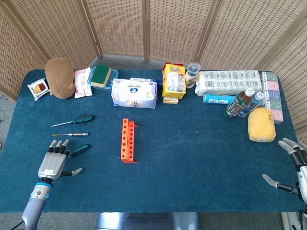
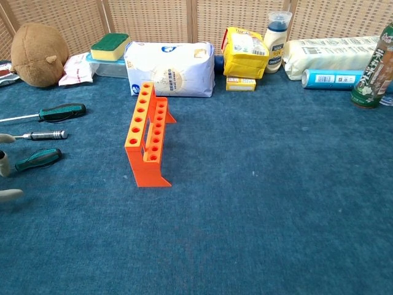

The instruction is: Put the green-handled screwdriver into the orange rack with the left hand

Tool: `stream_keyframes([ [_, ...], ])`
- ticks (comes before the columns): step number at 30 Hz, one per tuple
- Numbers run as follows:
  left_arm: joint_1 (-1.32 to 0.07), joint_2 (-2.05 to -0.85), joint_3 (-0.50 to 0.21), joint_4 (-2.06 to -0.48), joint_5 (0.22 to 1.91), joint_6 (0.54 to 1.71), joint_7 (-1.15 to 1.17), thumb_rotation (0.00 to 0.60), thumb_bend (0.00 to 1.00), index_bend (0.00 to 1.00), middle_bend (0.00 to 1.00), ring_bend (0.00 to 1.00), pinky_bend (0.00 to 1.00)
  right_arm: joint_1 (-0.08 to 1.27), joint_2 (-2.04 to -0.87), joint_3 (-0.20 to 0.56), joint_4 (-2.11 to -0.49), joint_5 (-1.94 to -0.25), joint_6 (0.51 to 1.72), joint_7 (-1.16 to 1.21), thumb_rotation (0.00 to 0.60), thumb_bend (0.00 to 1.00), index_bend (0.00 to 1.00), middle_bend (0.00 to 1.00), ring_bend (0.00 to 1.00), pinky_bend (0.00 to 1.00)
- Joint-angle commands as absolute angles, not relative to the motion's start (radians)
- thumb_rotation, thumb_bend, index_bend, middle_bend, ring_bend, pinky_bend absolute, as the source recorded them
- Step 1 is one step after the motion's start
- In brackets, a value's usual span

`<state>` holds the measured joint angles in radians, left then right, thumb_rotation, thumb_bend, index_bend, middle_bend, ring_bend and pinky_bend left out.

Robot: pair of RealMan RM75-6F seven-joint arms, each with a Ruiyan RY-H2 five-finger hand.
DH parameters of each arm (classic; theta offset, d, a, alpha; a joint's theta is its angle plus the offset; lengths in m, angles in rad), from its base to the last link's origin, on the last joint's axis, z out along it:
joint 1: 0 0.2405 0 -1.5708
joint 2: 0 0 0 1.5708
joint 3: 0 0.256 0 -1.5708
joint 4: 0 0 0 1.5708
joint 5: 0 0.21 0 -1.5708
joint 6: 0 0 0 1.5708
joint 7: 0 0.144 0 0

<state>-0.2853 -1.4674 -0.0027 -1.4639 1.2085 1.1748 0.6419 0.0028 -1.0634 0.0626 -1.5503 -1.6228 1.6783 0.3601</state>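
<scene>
The orange rack stands upright mid-table, its rows of holes facing up. To its left lie three screwdrivers. Two have green-and-black handles, a far one and a near one. Between them lies a metal-handled one. My left hand rests palm down, holding nothing. Its fingertips sit just left of the near green handle, and its thumb is spread out. My right hand hovers at the table's right front corner, fingers apart and holding nothing.
Along the back stand a brown plush, a sponge on a box, a white bag, a yellow pack, a paper-roll pack and bottles. A yellow plush lies at right.
</scene>
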Motion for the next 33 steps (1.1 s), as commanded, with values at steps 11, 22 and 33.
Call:
stream_keyframes([
  [11, -0.295, -1.47, -0.036, -1.402, 1.197, 1.194, 0.607, 0.0, 0.0, 0.37, 0.0, 0.0, 0.06, 0.003, -1.064, 0.061, -1.553, -1.623, 1.675, 0.356, 0.462, 0.04, 0.15, 0.13, 0.14, 0.06],
  [22, -0.295, -1.404, -0.058, -1.462, 1.24, 1.203, 0.445, 0.032, 0.0, 0.37, 0.0, 0.0, 0.06, 0.005, -1.064, 0.061, -1.554, -1.622, 1.672, 0.358, 0.463, 0.04, 0.15, 0.13, 0.14, 0.06],
  [33, -0.329, -1.441, -0.088, -1.49, 1.232, 1.208, 0.497, 0.344, 0.0, 0.37, 0.0, 0.0, 0.06, 0.006, -1.064, 0.059, -1.557, -1.623, 1.667, 0.356, 0.46, 0.04, 0.14, 0.13, 0.14, 0.06],
])
